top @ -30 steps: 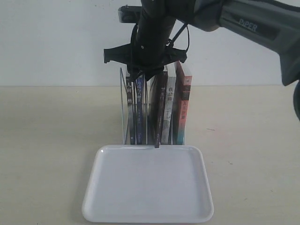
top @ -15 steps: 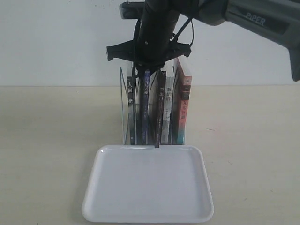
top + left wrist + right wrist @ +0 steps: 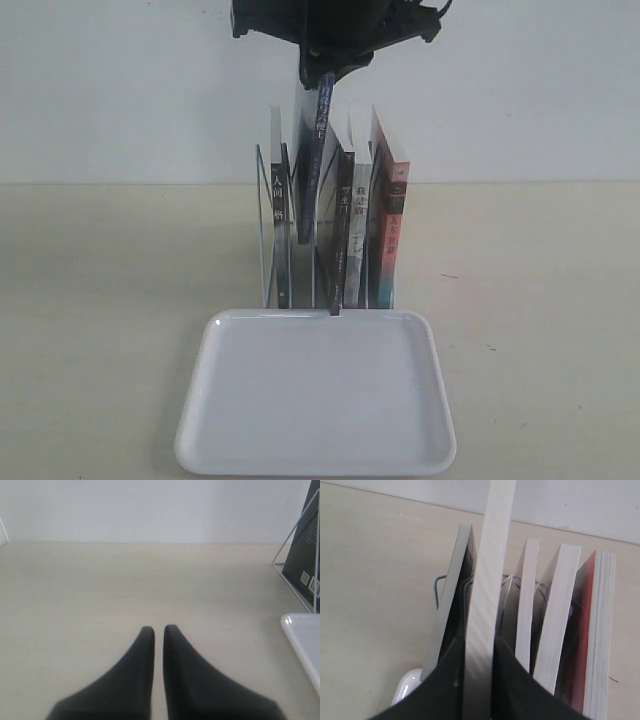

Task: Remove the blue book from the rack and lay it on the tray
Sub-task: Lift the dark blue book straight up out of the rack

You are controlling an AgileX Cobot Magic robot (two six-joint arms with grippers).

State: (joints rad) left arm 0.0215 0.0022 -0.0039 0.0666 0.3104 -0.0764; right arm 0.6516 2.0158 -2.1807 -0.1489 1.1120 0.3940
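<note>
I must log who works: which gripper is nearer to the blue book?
Right. The right gripper has its jaws clamped on top of the blue book; the left gripper sits apart, off beside the rack.

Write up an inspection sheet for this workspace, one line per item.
Surface: beige tabletop, bare around the items.
Job's things: blue book raised partway out of the rack, lower end between the dividers; white tray empty, in front of the rack.
Clutter: four other books upright in the rack.
Grippers: right gripper shut on the blue book's top edge; left gripper shut, empty, over the tabletop.
Cables: nothing seen.
Surroundings: plain white wall behind.
</note>
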